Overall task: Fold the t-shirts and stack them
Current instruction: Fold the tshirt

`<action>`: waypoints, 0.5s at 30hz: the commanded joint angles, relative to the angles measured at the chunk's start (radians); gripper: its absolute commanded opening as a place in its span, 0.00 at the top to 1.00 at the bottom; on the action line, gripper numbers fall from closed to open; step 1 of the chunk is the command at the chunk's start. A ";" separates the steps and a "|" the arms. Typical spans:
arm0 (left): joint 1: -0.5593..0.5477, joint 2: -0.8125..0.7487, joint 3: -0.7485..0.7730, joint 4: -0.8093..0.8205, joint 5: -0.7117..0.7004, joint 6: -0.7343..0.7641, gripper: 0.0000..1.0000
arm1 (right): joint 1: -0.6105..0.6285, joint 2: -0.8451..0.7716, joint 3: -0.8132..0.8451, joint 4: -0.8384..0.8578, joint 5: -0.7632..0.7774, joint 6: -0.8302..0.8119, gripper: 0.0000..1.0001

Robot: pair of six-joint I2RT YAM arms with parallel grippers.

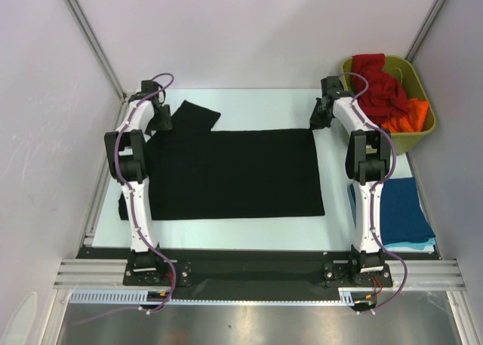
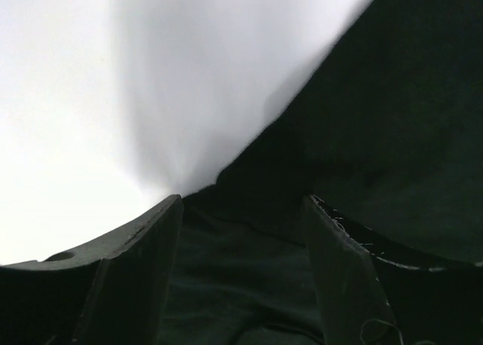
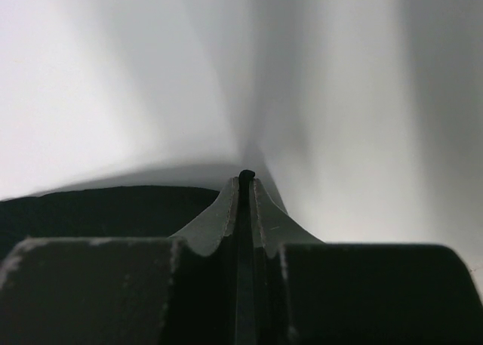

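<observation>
**Danger of a crooked fold on the black shirt**

Finds the black t-shirt (image 1: 234, 175) spread flat across the middle of the table (image 1: 256, 107), with one sleeve sticking out at the far left. Places the right gripper (image 1: 321, 118) at the far right corner, jaws closed. In the right wrist view, seems to pinch a thin dark strip of the cloth between the pads (image 3: 215, 220). Places the left gripper (image 1: 161, 118) at the far left beside the sleeve, jaws apart above the black cloth and holding nothing.

May go wrong in several ways from here:

- Pulling with the right side alone, while the left is empty, probably drags only one corner. Turns the shirt and leaves wrinkles or a slanted edge.
- Closing the left jaws too high catches no cloth at all. Closing too deep near the sleeve perhaps takes two layers together and spoils the fold line.
- Looks like a very small bite on the right, so can slip out during a lift or a fast move.
- Sweeping the cloth toward the near right could disturb the folded dark blue shirt (image 1: 404, 205) lying on the teal shirt (image 1: 411, 244).
- Stands close to the green bin (image 1: 400, 140) with the red shirt (image 1: 377, 84) and orange shirt (image 1: 407, 118). Swinging the right arm outward could knock it.
</observation>
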 commanded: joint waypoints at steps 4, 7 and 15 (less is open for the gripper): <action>0.002 -0.027 0.037 0.050 -0.007 0.011 0.30 | -0.010 -0.001 0.013 0.021 -0.020 0.007 1.00; 0.001 -0.044 0.035 0.107 0.047 -0.005 0.30 | -0.011 0.010 0.028 0.013 -0.020 0.006 1.00; -0.028 0.020 0.104 0.173 -0.030 -0.067 0.41 | -0.016 0.024 0.039 0.004 -0.032 0.010 1.00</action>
